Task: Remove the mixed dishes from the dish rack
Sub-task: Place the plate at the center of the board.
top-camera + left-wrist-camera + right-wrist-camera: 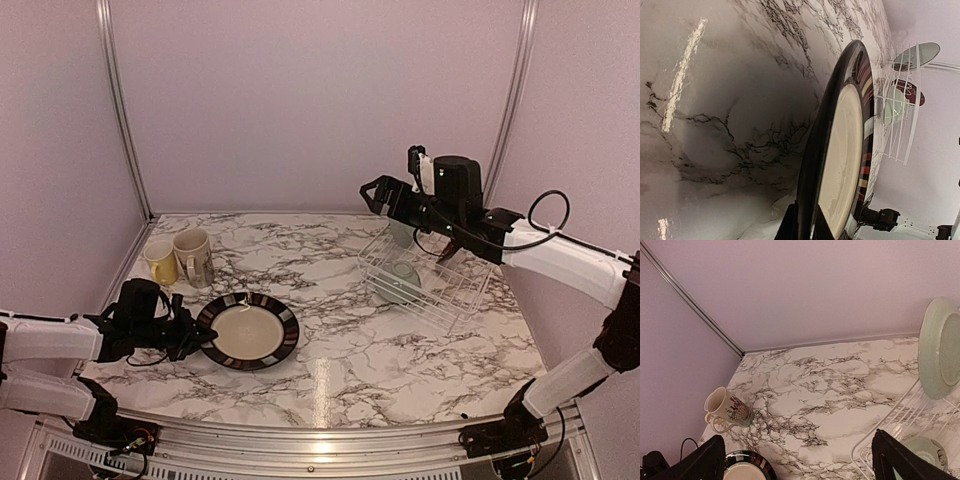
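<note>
Dish rack (425, 280) on marble table (330, 370). Inside rack: green bowl (402, 280) low, pale-green plate (402, 235) upright at far end, red plate (910, 92) glimpsed through wires. Right gripper (378, 190) above rack's far-left corner, jaws spread wide, holding nothing. Well left of rack: black-rimmed plate (248, 332) on table, left gripper (203, 336) clenched on its rim. Yellow mug (161, 263) and cream mug (194, 257) farther left, side by side.

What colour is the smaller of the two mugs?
The smaller mug is yellow, clearest in the top external view.
</note>
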Motion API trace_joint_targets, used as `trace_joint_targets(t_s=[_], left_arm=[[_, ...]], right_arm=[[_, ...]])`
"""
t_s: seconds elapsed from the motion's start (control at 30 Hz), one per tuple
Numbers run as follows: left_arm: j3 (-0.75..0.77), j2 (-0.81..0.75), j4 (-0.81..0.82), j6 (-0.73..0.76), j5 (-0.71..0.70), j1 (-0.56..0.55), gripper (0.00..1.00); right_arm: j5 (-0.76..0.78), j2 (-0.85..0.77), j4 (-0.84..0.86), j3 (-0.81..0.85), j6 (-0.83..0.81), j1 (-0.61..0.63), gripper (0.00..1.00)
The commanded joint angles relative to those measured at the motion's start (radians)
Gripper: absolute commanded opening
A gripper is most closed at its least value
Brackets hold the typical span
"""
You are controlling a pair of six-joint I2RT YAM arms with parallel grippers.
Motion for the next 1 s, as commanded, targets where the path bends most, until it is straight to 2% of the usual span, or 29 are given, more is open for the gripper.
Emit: trace_joint_targets(t_s=[0.0,0.17,0.4,0.57,0.8,0.97], left_arm=[[0.050,0.083,0.243,-0.005,0.021,0.010,0.00],[0.035,0.133,0.260,0.001,-0.004,0.015,0.00],[0.000,0.126,0.187,0.063,-0.078,0.027,0.00],[-0.031,0.168,0.207,0.065,-0.085,0.036,0.17],[-0.053,0.152,0.195,0.068,-0.092,0.036,0.33],[-0.029,0.071,0.047,0.097,-0.154,0.036,0.48]], right_arm=[[0.050,-0.026,0.025,-0.026,-0.034,0.001,0.98],[0.062,-0.046,0.016,-0.051,-0.059,-0.008,0.99],[0.009,-0.044,0.010,-0.052,-0.092,-0.037,0.98],[-0.016,-0.023,0.010,-0.035,-0.092,-0.039,0.98],[0.035,-0.035,-0.027,-0.037,-0.134,-0.043,0.98],[0.069,-0.062,-0.037,-0.036,-0.173,-0.046,0.99]])
